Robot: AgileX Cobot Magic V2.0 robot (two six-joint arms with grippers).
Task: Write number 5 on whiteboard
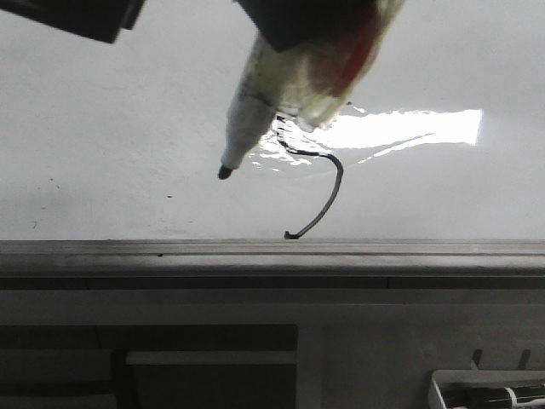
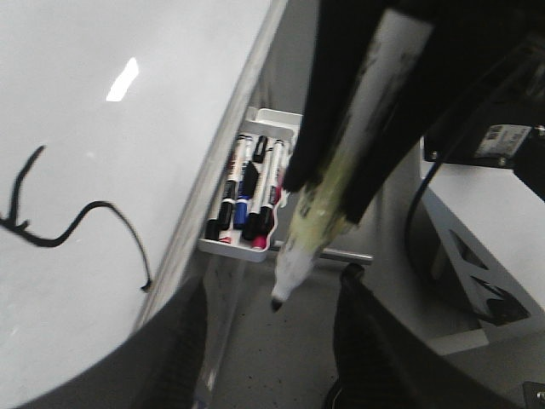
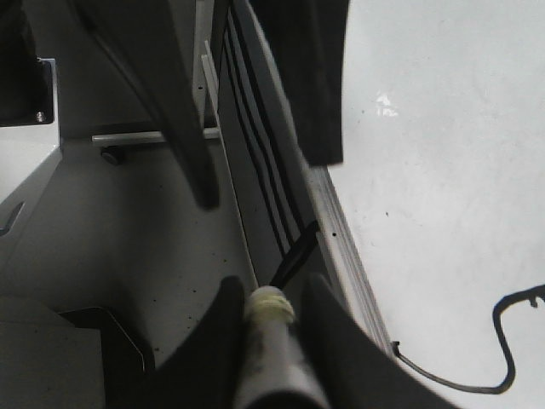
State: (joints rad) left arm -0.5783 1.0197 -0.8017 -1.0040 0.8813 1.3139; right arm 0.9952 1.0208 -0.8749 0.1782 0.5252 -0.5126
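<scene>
In the front view I saw the whiteboard (image 1: 102,128) filling the upper part of the picture, its grey rail (image 1: 272,249) running along the near edge. The number 5 (image 1: 328,192) was drawn in black close to that near edge, about the middle of the rail's length, its hooked tail ending just short of the rail and its upper strokes lost in a glare patch (image 1: 409,128). A marker (image 1: 247,115) hung tip-down over the board, its dark tip just left of the drawing; I could not tell whether the tip touched the surface. The gripper holding it was cut off at the top, so I could not tell which arm it belonged to from here. A white tray (image 1: 490,390) with markers sat at the lower right, below the board.

In the left wrist view the left gripper (image 2: 328,183) had its dark fingers (image 2: 328,102) apart and empty near the marker (image 2: 341,170), whose tip pointed off the board's edge. The 5 (image 2: 77,226) showed on the board (image 2: 128,153), and the tray (image 2: 247,200) of markers lay beyond the rail.

In the right wrist view the right gripper (image 3: 268,298) was clamped on the marker (image 3: 272,349), held off the board beside the rail (image 3: 341,256), with the 5's tail (image 3: 502,341) near the board's (image 3: 443,170) edge.
</scene>
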